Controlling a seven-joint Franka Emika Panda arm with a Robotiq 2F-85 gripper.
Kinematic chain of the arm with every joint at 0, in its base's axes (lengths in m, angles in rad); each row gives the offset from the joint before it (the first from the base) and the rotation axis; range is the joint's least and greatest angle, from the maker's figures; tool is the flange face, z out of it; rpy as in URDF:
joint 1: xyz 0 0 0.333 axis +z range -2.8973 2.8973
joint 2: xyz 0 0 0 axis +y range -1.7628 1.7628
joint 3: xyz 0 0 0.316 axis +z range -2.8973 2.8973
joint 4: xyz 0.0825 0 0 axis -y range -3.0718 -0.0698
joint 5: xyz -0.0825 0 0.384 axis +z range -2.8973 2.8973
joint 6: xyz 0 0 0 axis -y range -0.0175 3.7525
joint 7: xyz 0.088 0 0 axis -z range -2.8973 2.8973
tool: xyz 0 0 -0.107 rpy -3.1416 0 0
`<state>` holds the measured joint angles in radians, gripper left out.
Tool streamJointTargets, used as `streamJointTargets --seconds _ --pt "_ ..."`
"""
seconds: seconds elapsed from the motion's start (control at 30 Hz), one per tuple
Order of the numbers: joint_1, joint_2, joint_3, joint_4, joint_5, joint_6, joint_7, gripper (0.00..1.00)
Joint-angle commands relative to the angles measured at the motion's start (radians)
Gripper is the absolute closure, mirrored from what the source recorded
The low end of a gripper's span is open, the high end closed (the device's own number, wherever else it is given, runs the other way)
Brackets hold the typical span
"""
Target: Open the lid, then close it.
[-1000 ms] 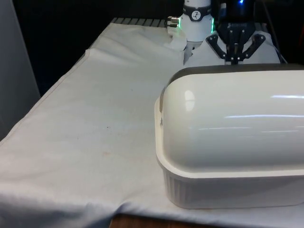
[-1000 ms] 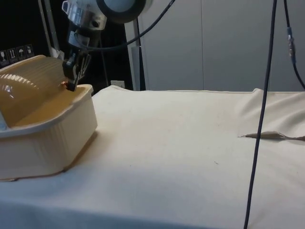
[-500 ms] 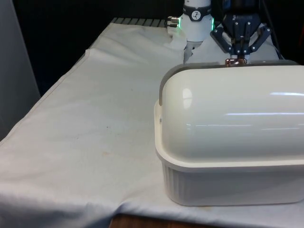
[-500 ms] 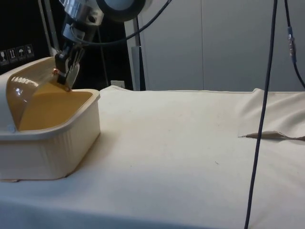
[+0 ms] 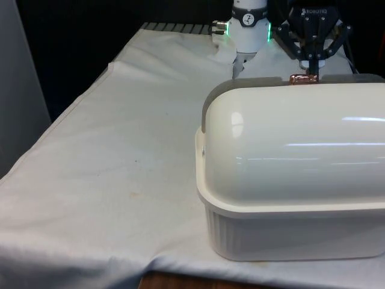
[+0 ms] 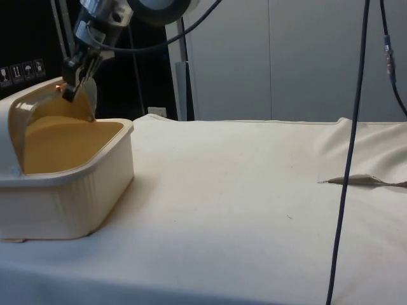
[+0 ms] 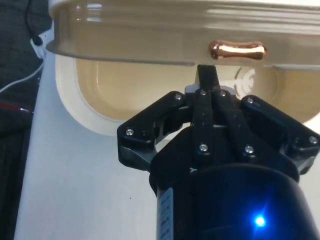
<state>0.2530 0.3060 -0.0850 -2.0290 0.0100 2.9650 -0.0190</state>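
The cream plastic bread box [image 5: 289,229] sits on the white tablecloth [image 5: 120,150] at the front view's right, its domed roll-top lid [image 5: 295,144] partly raised. The small copper knob [image 7: 237,50] lies on the lid's edge. The black two-finger gripper [image 7: 207,80] has its fingers pressed together just under that edge, gripping nothing.

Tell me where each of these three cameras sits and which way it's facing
Front view: looks across the table at the bread box's rounded lid; the end effector sits behind the lid's top edge by a copper knob.
Side view: from the table's side, looking across the cloth; the bread box stands open, end effector at the raised lid edge.
Wrist view: looks past the end effector into the box.
Shared: all show the knob and lid.
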Motion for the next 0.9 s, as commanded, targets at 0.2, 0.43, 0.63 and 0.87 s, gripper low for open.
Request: streamJointTargets --seconds 0.2,0.43,0.63,0.87 --pt "-0.001 0.008 0.006 0.029 0.004 0.031 -0.001 1.00" --pt "0.000 0.012 0.007 0.055 0.002 0.034 0.001 1.00" --pt "0.003 0.009 0.006 0.074 -0.003 0.023 0.004 1.00" --pt "0.001 0.010 0.013 0.103 0.000 0.019 0.000 1.00"
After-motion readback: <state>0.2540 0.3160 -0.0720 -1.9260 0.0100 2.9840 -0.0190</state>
